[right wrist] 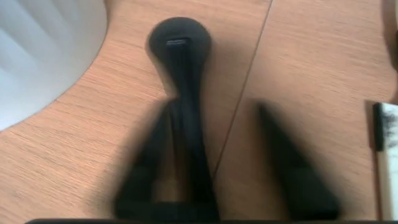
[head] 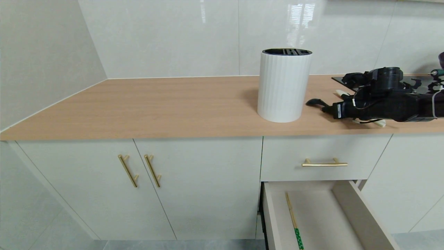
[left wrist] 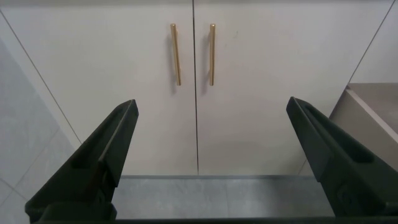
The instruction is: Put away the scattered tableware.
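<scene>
Black utensil (right wrist: 180, 74) lies flat on the surface (head: 173, 104), its rounded end pointing ahead of the right hand (right wrist: 211, 115) and its shaft running back between the fingers. Those fingers are spread. The shaft sits close beside one of them with a clear gap to the other, though blur hides whether they touch. Closing from that lopsided stance would likely shove the shaft sideways or spin it rather than pinch it squarely. The white ribbed holder (head: 283, 86) stands just ahead of the hand, near enough for the utensil's tip to bump it. A thin, smooth shaft may also slip on the way to the open drawer (head: 360, 215) below. The left hand (left wrist: 210, 104), spread and empty, faces the cabinet doors (left wrist: 124, 93).
</scene>
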